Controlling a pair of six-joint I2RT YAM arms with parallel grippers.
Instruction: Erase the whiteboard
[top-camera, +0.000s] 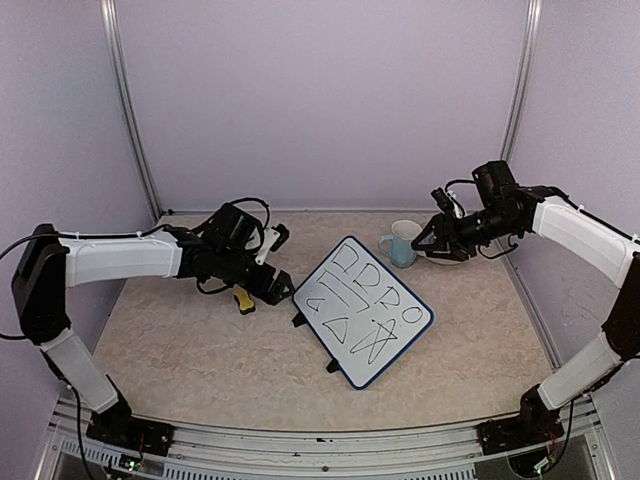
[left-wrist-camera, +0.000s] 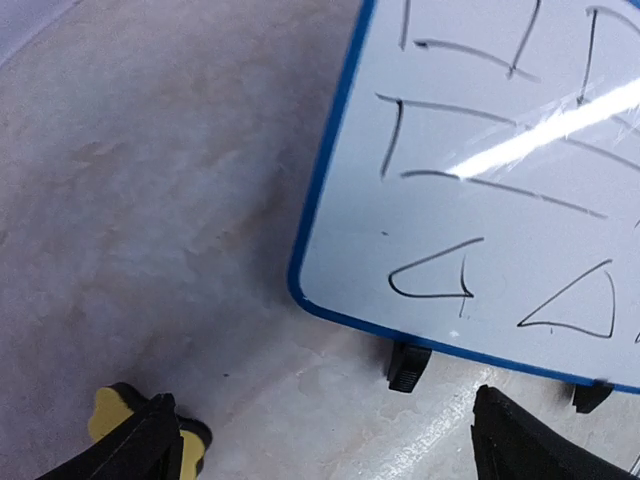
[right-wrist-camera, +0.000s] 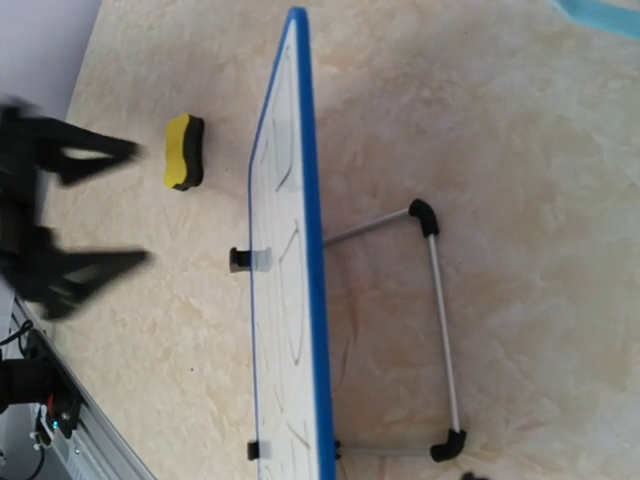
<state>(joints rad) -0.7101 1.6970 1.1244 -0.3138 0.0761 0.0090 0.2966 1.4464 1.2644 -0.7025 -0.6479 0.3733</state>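
Note:
The whiteboard (top-camera: 365, 310), white with a blue rim and covered in black marker scribbles, stands tilted on black feet at mid-table. It fills the upper right of the left wrist view (left-wrist-camera: 480, 170) and shows edge-on in the right wrist view (right-wrist-camera: 300, 260). A yellow sponge eraser (top-camera: 243, 300) lies on the table left of the board. My left gripper (top-camera: 281, 260) is open and empty above it, and the eraser (left-wrist-camera: 108, 415) peeks from behind its left finger (left-wrist-camera: 140, 445). My right gripper (top-camera: 432, 238) hovers at the far right by the mug. Its fingers hardly show in its wrist view.
A light blue mug (top-camera: 402, 243) stands just behind the board's far corner, next to a pale dish (top-camera: 447, 257). The board's wire stand (right-wrist-camera: 440, 330) with black feet sticks out behind it. Pale walls enclose the table on three sides.

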